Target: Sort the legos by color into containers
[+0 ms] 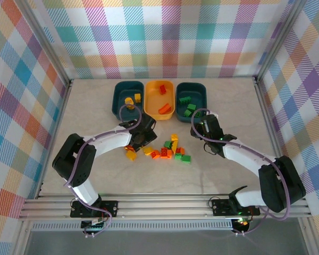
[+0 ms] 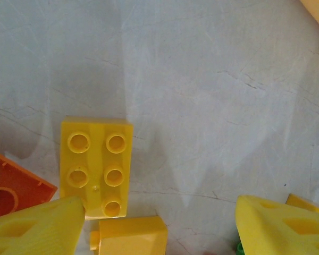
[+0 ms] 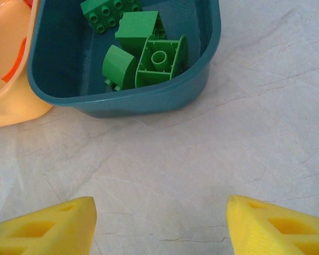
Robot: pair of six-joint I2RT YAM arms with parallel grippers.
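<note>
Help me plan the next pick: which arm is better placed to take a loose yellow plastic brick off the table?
Likely left. The left gripper, open, sits by the yellow six-stud plastic brick. The right gripper, open too, has bare table before it, facing the dark teal plastic tub of green bricks.

You've loose mixed legos [image 1: 169, 151] clustered before the left teal tub [image 1: 117, 103], yellow-orange tub [image 1: 148, 103] and right teal tub [image 1: 203, 96], each partly filled.
</note>
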